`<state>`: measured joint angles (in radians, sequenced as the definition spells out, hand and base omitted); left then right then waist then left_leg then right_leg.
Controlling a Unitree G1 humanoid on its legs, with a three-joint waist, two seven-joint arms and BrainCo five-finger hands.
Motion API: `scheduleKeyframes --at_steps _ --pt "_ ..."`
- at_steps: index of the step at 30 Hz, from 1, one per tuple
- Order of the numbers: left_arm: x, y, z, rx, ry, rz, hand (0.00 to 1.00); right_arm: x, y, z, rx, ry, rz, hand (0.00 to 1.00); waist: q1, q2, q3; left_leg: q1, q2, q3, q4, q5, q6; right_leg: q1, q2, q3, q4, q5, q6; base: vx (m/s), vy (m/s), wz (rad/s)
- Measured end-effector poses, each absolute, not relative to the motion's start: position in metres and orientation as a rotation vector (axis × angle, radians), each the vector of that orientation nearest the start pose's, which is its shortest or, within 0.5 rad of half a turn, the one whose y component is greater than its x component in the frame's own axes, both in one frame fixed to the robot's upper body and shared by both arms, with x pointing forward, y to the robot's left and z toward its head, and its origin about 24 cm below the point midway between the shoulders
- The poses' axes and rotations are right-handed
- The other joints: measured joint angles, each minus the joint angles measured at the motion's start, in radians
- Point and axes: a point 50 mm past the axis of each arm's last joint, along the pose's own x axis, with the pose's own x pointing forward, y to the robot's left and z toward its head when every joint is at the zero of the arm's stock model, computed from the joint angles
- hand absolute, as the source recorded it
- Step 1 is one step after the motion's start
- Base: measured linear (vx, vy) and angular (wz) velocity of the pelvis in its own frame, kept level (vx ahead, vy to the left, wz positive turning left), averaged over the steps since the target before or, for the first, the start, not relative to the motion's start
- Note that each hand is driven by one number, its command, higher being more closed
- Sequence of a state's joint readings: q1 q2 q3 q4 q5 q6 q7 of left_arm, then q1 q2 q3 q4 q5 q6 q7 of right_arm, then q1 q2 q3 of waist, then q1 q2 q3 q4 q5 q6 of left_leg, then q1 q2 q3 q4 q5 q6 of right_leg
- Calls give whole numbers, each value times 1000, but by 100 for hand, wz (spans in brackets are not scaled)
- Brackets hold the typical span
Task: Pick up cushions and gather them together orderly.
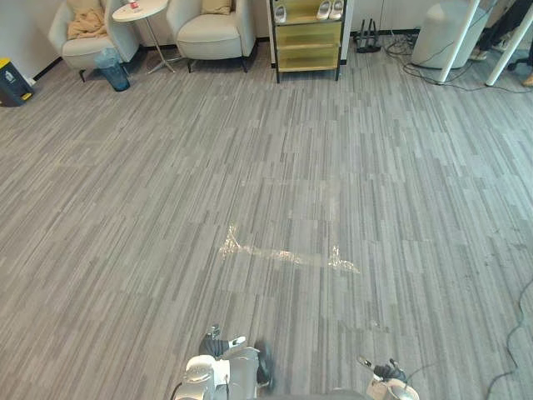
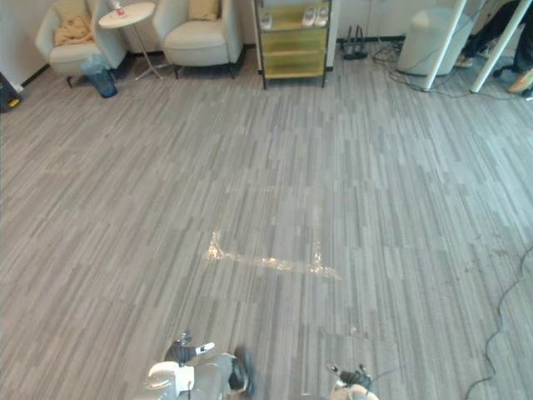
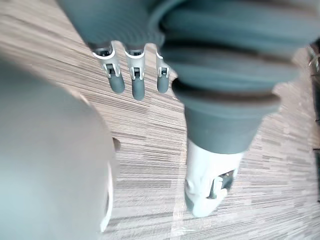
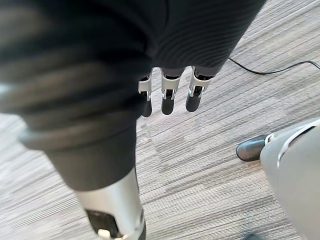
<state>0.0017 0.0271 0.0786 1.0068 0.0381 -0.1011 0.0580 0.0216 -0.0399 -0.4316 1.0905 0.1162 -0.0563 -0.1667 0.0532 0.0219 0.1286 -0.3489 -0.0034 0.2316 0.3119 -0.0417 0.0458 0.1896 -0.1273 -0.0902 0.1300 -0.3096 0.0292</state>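
Note:
Two pale armchairs stand at the far left of the room. On the left armchair (image 1: 79, 46) lie a tan cushion (image 1: 83, 5) and a crumpled tan cloth (image 1: 87, 25). Against the back of the right armchair (image 1: 212, 33) rests another tan cushion (image 1: 216, 7). My left hand (image 3: 132, 80) hangs over bare floor, fingers straight, holding nothing. My right hand (image 4: 167, 100) hangs the same way, fingers relaxed and empty. Both hands are far from the chairs.
A round white side table (image 1: 140, 10) stands between the chairs, with a blue bin (image 1: 112, 68) in front. A yellow-green shelf (image 1: 308, 42) carries white shoes. Clear tape marks (image 1: 283, 254) lie mid-floor. White posts (image 1: 462, 42) and cables (image 1: 508, 342) are on the right.

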Motion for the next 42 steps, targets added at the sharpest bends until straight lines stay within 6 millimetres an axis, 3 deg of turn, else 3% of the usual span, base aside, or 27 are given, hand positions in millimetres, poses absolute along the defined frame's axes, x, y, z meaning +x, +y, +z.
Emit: scheduleKeyframes --at_steps 2,4,5,7,9,10,12,14,15,16,17,19,20,21,23,24,26,28,31,32,33,34,36,37,39,41,42 --pt "144 174 -146 54 912 115 0 96 -226 -157 208 1036 -660 0 7 -7 -1 5 -4 10 99 -91 26 -36 -15 53 159 17 32 701 148 10" --pt "142 173 -148 76 928 93 0 95 -228 -157 202 1036 -660 0 2 -10 -3 82 -20 5 75 -137 31 -133 -28 85 448 88 148 692 160 6" --pt "139 174 -150 92 955 78 0 95 -226 -157 197 1038 -652 0 -2 -11 0 171 -34 -9 32 -162 30 -225 -31 99 695 101 189 597 95 15" --pt "134 172 -153 120 986 50 0 92 -226 -158 192 1046 -646 0 -12 -1 5 321 -43 -36 -59 -166 29 -296 -36 36 853 56 113 553 23 18" --pt "132 170 -154 135 995 27 0 91 -229 -157 186 1039 -650 0 -21 9 6 444 -37 -50 -142 -166 28 -347 -50 -71 821 3 23 499 -35 21" --pt "133 169 -154 135 995 25 0 93 -229 -156 184 1030 -647 0 -28 13 8 491 -26 -50 -164 -166 28 -407 -45 -130 710 -18 -3 458 -116 34" --pt "136 169 -153 139 986 22 0 96 -232 -155 181 1020 -647 0 -41 15 9 514 -4 -54 -178 -166 27 -488 -24 -154 545 -4 -1 496 -189 42" --pt "136 168 -153 154 986 5 0 98 -233 -155 177 1019 -648 0 -63 19 14 571 32 -68 -234 -191 -15 -544 9 -145 218 167 9 498 -265 63" --pt "133 169 -154 164 994 0 0 88 -232 -157 177 1050 -654 0 -64 -5 18 615 37 -87 -247 -221 -62 -543 8 -126 151 324 4 389 -249 44" --pt "131 169 -155 165 1000 -1 0 85 -233 -158 175 1059 -656 0 -64 -5 20 626 41 -94 -247 -227 -72 -543 13 -120 168 362 -23 483 -316 15" --pt "128 163 -157 150 1012 -11 0 84 -238 -157 164 1063 -663 0 -56 24 11 620 80 -106 -199 -229 -76 -560 40 -120 236 287 -49 477 -333 -7" --pt "129 161 -156 131 1009 3 0 90 -240 -155 162 1047 -661 0 -56 38 10 549 105 -112 -31 -228 -83 -546 57 -132 249 237 -62 459 -331 -3" --pt "130 160 -156 94 1007 33 0 91 -240 -155 164 1043 -663 0 -54 51 13 457 147 -120 199 -188 -141 -496 80 -146 234 211 -87 561 -369 20" --pt "132 158 -155 67 997 52 0 91 -240 -155 160 1036 -660 0 -54 61 24 368 196 -131 442 -145 -158 -413 106 -158 206 184 -102 572 -350 19" --pt "137 160 -152 60 968 67 0 88 -236 -156 173 1043 -660 0 -43 59 34 282 243 -98 652 -173 -135 -305 128 -163 175 144 -126 469 -208 -6" --pt "139 162 -151 65 958 67 0 91 -234 -156 184 1035 -661 0 -36 41 39 233 242 -58 666 -196 -128 -249 127 -158 151 136 -121 343 -116 -18" --pt "141 159 -150 64 946 59 0 97 -235 -154 194 1012 -665 0 -33 41 39 171 216 1 543 -226 -99 -184 122 -136 99 127 -110 405 -95 -28" --pt "145 158 -148 68 930 51 0 100 -235 -153 204 1000 -669 0 -26 39 39 136 153 9 328 -229 -110 -150 104 -111 73 116 -92 382 -22 -37" --pt "145 154 -147 80 926 28 0 95 -236 -155 201 1024 -676 0 -16 48 35 124 57 -55 -96 -87 -141 -71 84 -77 16 86 -45 444 68 -34" --pt "145 155 -147 82 919 27 0 89 -237 -156 194 1043 -678 0 6 48 27 130 54 -62 -111 31 -120 -42 85 -50 -1 64 -15 465 135 -40" --pt "145 155 -147 83 918 27 0 89 -236 -156 194 1044 -678 0 8 45 25 128 51 -62 -106 44 -103 -40 82 -44 -2 60 -10 518 161 -32" --pt "146 160 -147 97 919 28 0 91 -232 -157 203 1045 -665 0 1 21 5 100 16 -59 -41 -7 -43 -31 46 -36 8 31 20 672 165 -2" --pt "147 160 -147 103 921 21 0 86 -233 -158 181 1064 -659 0 1 1 -1 92 -9 -46 14 -67 -18 -50 16 -18 77 20 39 555 137 0" --pt "146 160 -148 110 925 16 0 85 -233 -159 175 1073 -654 0 6 -2 -6 110 -17 -35 26 -98 -5 -87 1 10 183 17 45 515 179 -4" --pt "142 165 -150 145 949 -3 0 88 -230 -159 182 1072 -645 0 5 -3 -3 223 -42 -31 -37 -120 16 -217 -23 62 549 33 121 602 174 -5" --pt "134 167 -154 166 985 -19 0 85 -229 -160 184 1078 -642 0 0 4 0 337 -50 -51 -107 -121 17 -249 -33 18 678 7 97 409 53 12" --pt "130 171 -155 177 1002 -20 0 83 -230 -160 182 1079 -643 0 -9 12 -3 408 -46 -65 -154 -121 17 -269 -41 -68 680 -19 58 313 17 24"
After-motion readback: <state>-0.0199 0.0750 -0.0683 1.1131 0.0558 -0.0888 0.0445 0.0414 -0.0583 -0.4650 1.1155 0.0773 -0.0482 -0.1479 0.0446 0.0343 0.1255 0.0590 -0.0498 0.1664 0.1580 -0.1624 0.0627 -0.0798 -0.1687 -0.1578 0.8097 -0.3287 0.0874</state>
